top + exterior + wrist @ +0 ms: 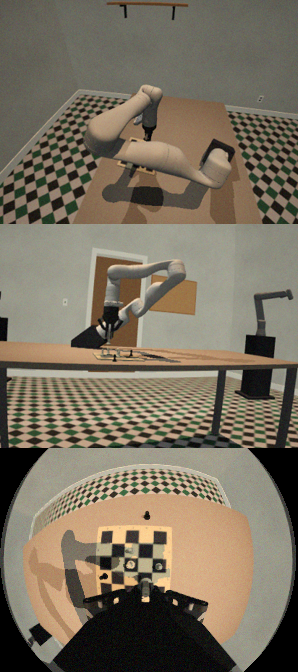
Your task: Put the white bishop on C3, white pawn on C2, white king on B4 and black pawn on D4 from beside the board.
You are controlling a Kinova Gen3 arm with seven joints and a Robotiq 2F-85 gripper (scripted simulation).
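Observation:
My gripper (147, 136) (109, 329) (146, 587) is shut on a tall pale piece, seemingly the white king (108, 339) (145, 585), held upright above the board (151, 172) (138, 360) (169, 548). In the wrist view a pale piece, seemingly the white bishop (130, 564), stands on the middle square. A smaller pale piece, seemingly the white pawn (129, 550), stands one row farther up. The black pawn (114, 358) (147, 515) stands beside the board. The edge labels are unreadable. The arm hides much of the board in the top view.
Another pale piece (159, 566) stands near the board's right edge in the wrist view. A black piece (131, 352) (103, 576) stands near its left edge. The arm's shadow crosses the board and the brown table (188, 123) (202, 358) (210, 558).

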